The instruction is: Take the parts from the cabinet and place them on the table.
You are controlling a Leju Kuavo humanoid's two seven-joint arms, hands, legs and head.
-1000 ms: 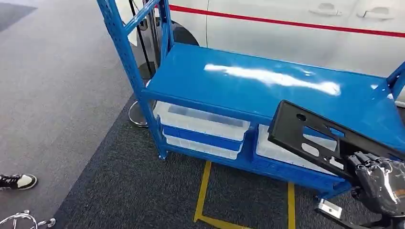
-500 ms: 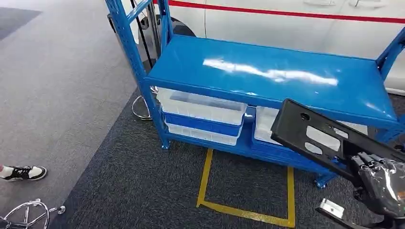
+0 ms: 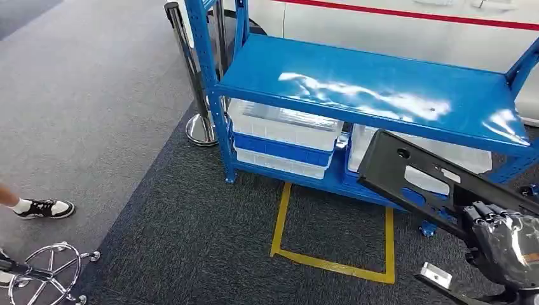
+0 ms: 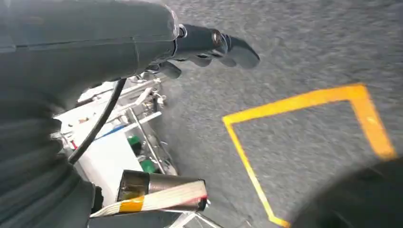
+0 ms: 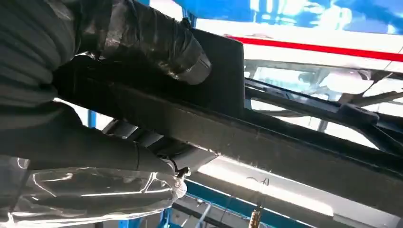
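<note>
Blue shelf unit point(image 3: 375, 89) standing on dark carpet point(image 3: 191, 248); clear bins point(image 3: 286, 136) sitting on lower shelf.

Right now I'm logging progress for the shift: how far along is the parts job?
Done: one black part is out of the cabinet, held by the right hand. In hand: it is carried in the air in front of the blue shelf unit, above the carpet. Left: setting it down; it rests on nothing yet. The left hand holds nothing.
</note>
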